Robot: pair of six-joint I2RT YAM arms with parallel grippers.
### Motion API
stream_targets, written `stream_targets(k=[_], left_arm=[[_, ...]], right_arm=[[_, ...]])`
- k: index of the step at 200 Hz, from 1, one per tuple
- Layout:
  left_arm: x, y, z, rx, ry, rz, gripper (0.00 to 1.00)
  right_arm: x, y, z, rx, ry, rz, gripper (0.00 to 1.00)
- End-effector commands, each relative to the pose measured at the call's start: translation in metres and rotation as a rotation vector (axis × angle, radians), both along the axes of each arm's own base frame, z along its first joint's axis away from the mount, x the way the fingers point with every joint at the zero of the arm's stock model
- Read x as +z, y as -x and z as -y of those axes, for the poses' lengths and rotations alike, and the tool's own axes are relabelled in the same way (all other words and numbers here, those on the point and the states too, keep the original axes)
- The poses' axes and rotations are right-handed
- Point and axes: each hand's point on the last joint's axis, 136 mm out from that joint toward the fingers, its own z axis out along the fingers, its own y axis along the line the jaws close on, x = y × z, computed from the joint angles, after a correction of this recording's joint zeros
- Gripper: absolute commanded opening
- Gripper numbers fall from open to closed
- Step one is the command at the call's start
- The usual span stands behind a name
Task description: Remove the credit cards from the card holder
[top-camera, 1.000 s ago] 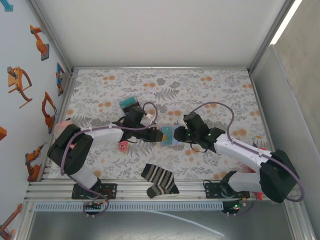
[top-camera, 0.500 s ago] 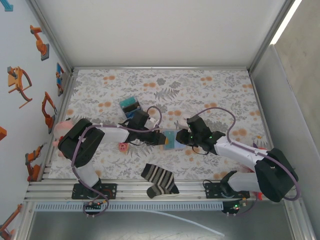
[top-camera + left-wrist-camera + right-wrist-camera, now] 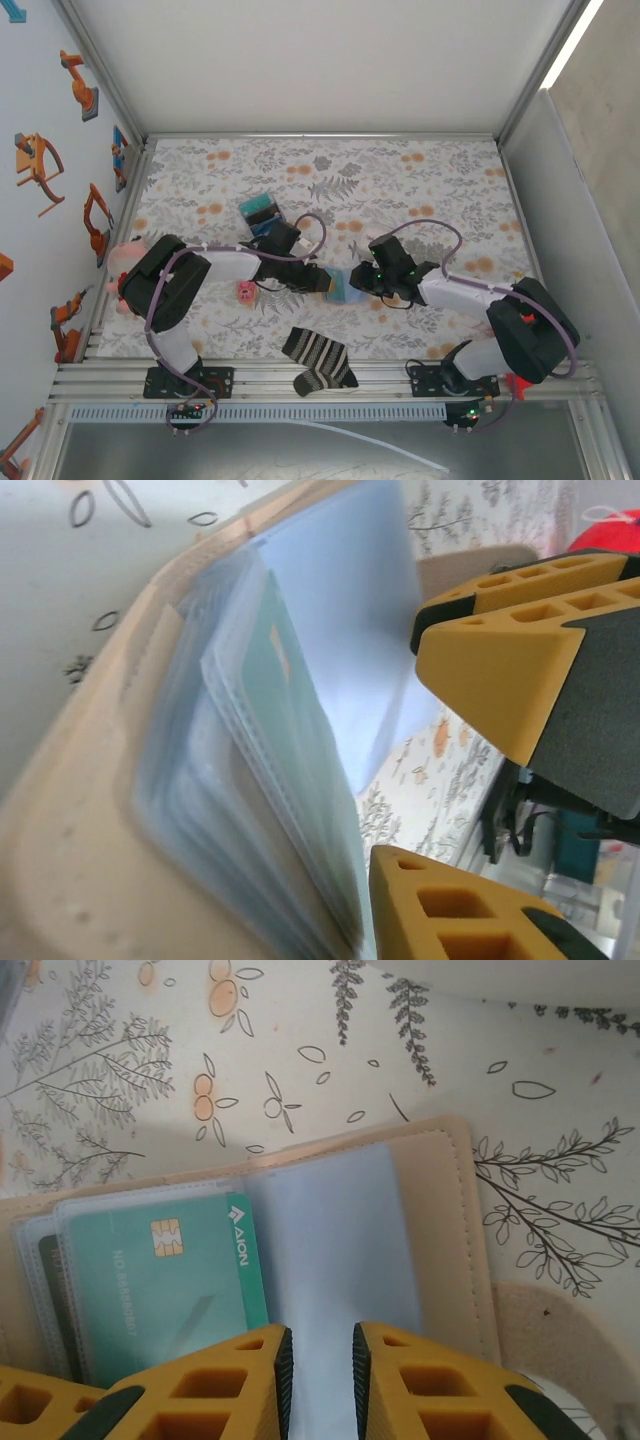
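Note:
The tan card holder (image 3: 342,288) lies open between my two grippers at the table's near middle. In the right wrist view its tan rim (image 3: 465,1230) frames blue-grey sleeves, and a teal credit card (image 3: 160,1290) with a gold chip sits in the left sleeve. My right gripper (image 3: 320,1332) has its jaws close together on the blue-grey inner panel. In the left wrist view the holder's tan edge (image 3: 80,810) and the fanned sleeves with a teal card (image 3: 290,740) are right up against my left gripper (image 3: 405,755). Its jaws stand apart, beside the sleeve edges. From above, the left gripper (image 3: 322,281) and right gripper (image 3: 362,284) flank the holder.
A striped sock (image 3: 318,360) lies near the front edge. A small pink block (image 3: 245,291) sits under the left forearm. A clear box with teal and blue contents (image 3: 262,212) stands further back on the left. A pink-and-white object (image 3: 125,262) rests at the left wall.
My left gripper's jaws have parted. Both grippers and the holder have shifted slightly toward the near edge.

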Motion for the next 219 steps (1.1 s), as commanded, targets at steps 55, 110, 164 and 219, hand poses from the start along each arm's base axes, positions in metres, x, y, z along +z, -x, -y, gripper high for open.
stream_targets(k=[55, 110, 164, 219], left_arm=[[0.017, -0.023, -0.031, 0.076, -0.207, 0.203, 0.48], [0.026, -0.029, -0.049, 0.141, -0.336, 0.377, 0.49], [0.021, -0.027, -0.050, 0.153, -0.400, 0.439, 0.55], [0.013, -0.026, -0.047, 0.177, -0.405, 0.448, 0.54]], right_arm=[[-0.011, 0.001, 0.004, -0.026, -0.012, -0.029, 0.19], [-0.022, 0.005, 0.009, -0.031, 0.005, -0.054, 0.18], [-0.021, 0.004, 0.015, -0.024, 0.023, -0.054, 0.18], [-0.011, 0.003, 0.019, -0.025, -0.002, -0.042, 0.18]])
